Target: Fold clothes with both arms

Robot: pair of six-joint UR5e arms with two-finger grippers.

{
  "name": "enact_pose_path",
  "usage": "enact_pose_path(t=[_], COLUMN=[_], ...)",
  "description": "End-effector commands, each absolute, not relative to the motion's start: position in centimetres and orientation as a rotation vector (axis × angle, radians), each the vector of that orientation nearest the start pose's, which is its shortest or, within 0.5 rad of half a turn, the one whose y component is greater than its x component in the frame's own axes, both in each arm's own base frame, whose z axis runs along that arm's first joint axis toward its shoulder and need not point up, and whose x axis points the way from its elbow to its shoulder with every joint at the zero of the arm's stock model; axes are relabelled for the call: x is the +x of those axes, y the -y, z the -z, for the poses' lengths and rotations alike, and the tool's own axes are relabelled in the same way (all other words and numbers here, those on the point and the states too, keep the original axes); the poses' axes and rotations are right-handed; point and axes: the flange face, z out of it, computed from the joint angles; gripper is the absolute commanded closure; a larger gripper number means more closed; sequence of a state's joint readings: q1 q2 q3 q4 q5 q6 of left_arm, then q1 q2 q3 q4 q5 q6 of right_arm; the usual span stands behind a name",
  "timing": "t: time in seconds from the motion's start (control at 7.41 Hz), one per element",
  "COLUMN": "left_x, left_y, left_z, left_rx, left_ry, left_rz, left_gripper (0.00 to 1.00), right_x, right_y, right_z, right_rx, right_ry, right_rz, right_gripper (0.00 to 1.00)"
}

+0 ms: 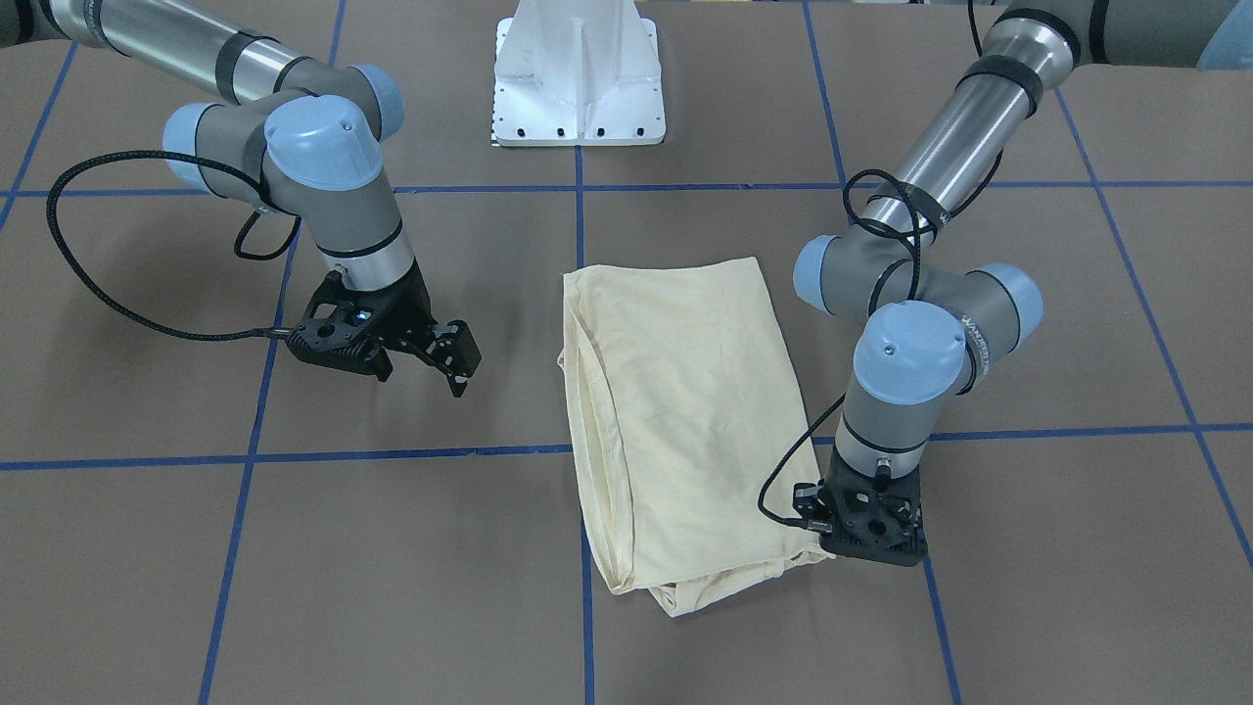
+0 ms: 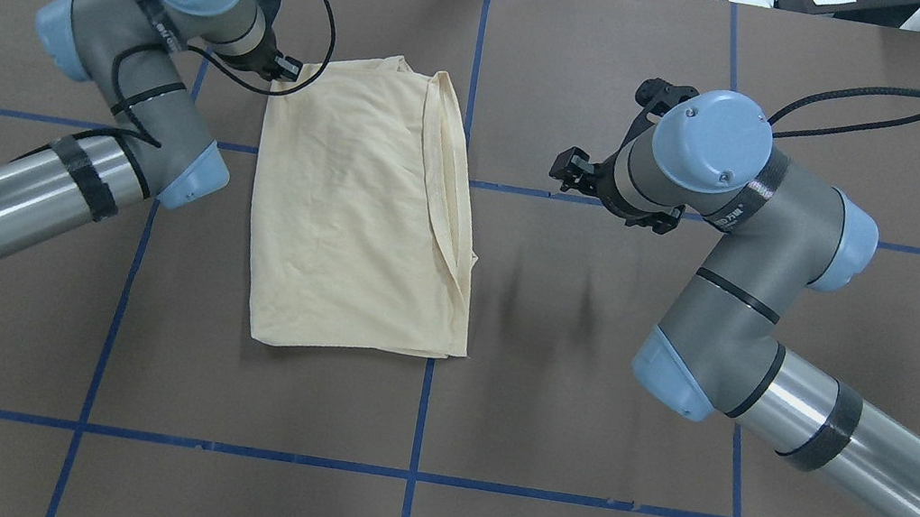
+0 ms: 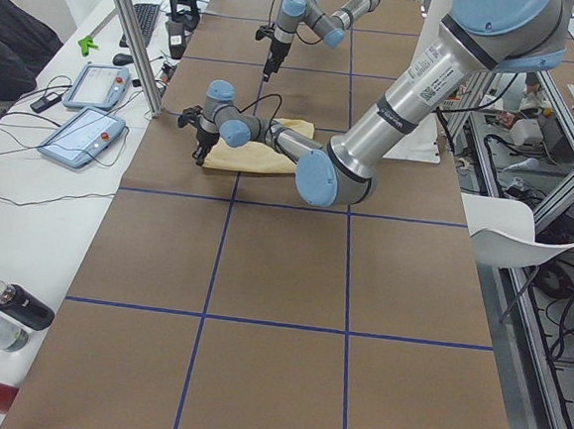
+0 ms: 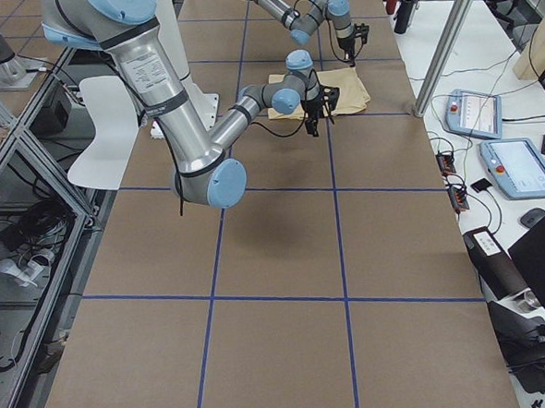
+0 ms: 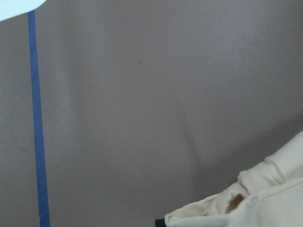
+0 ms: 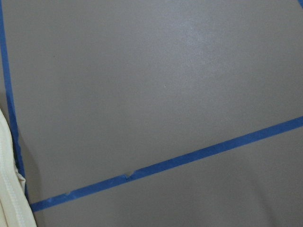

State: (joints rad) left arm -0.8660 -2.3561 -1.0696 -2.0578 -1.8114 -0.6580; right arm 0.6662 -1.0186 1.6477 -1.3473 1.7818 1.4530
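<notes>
The clothes are one pale cream-yellow shirt (image 1: 675, 411), folded lengthwise into a long panel on the brown table (image 1: 411, 578); its print is hidden. In the overhead view the shirt (image 2: 358, 207) lies left of centre. My left gripper (image 1: 866, 548) points straight down at the shirt's corner farthest from the robot's base and is just starting to open beside that bunched corner. The left wrist view shows gathered fabric (image 5: 265, 198) at the bottom right. My right gripper (image 1: 458, 367) hangs open and tilted above bare table, beside the shirt and apart from it. The right wrist view catches only the shirt's edge (image 6: 7, 189).
The white pedestal base (image 1: 578, 88) stands at the robot's side of the table. Blue tape lines (image 1: 392, 455) mark a grid on the table. Control tablets (image 3: 85, 129) and bottles (image 3: 1, 316) lie on the white bench alongside. A person (image 3: 12, 49) sits there.
</notes>
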Motion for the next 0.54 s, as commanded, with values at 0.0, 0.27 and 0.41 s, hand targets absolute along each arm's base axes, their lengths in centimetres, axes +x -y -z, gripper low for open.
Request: enact_pose_path(t=[0.0, 0.27, 0.41], left_x=[42.5, 39.9, 39.5], left_y=[66.9, 62.9, 62.0], left_z=[-35.6, -34.8, -34.5], left_rx=[0.462, 0.456, 0.45], left_ry=[-0.745, -0.836, -0.853], left_rz=[-0.202, -0.228, -0.202], left_gripper=[0.0, 0.0, 0.0], right_x=[-47.0, -50.2, -53.3], right_y=[50.6, 50.2, 50.0], right_z=[-27.7, -24.6, -22.7], right_rx=[0.145, 0.149, 0.149], right_ry=[0.872, 0.896, 0.895], right_rz=[-0.421, -0.441, -0.454], right_gripper=[0.0, 0.0, 0.0])
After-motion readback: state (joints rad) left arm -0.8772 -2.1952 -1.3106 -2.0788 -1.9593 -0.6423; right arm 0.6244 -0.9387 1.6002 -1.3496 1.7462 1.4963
